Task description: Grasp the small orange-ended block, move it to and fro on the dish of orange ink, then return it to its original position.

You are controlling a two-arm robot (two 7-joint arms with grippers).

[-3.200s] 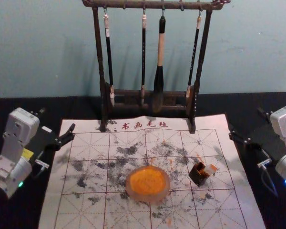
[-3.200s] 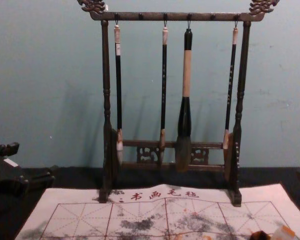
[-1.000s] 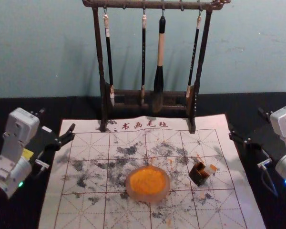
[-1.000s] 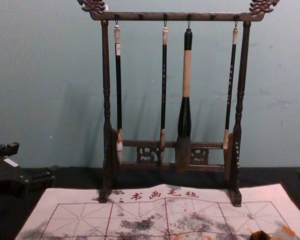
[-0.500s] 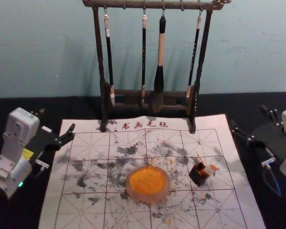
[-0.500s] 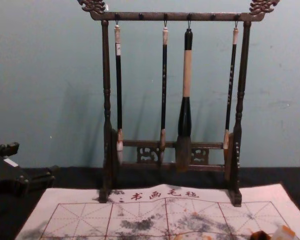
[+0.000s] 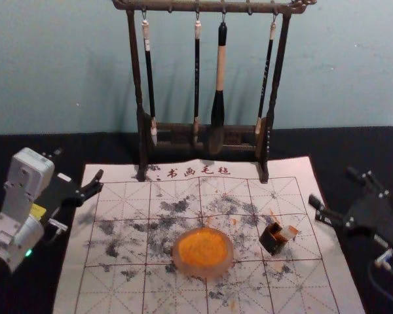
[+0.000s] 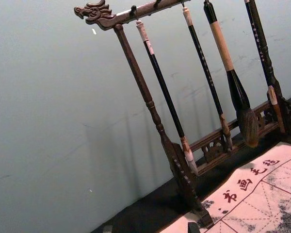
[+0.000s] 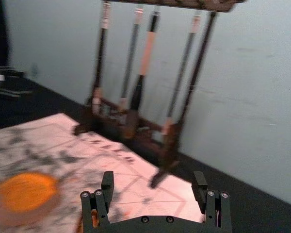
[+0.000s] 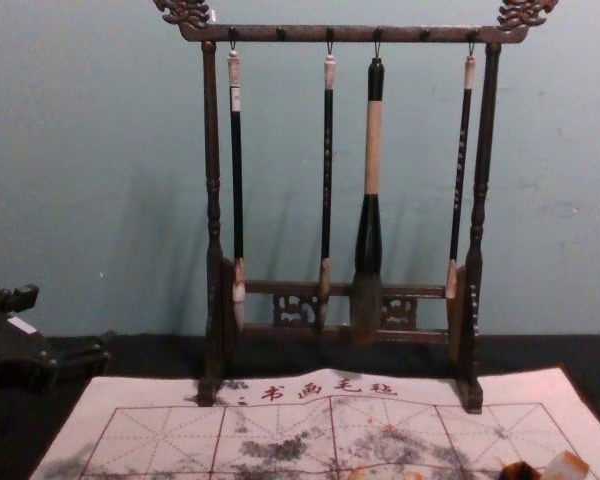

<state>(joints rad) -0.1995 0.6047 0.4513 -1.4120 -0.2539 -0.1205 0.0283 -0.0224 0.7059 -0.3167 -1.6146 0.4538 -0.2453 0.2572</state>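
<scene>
My right gripper (image 7: 331, 186) hangs open at the mat's right edge, beyond and to the right of the small block. In the right wrist view the right gripper (image 9: 153, 179) has nothing between its fingers. The pale, orange-ended block (image 7: 289, 233) leans at the right side of a dark, orange-stained box (image 7: 273, 239); the block (image 10: 565, 467) also shows at the chest view's lower right. Left of the box sits the round dish of orange ink (image 7: 203, 252). Parked at the left, my left gripper (image 7: 79, 163) is open and empty.
A dark wooden rack (image 7: 142, 144) with several hanging brushes stands across the mat's far edge, by the wall. The ink-stained, gridded mat (image 7: 111, 294) lies under dish and box. A cable (image 7: 374, 288) loops by the right arm.
My right gripper has moved inward in the head view, its nearer finger now over the mat's edge. The left arm, block, box and dish are unmoved.
</scene>
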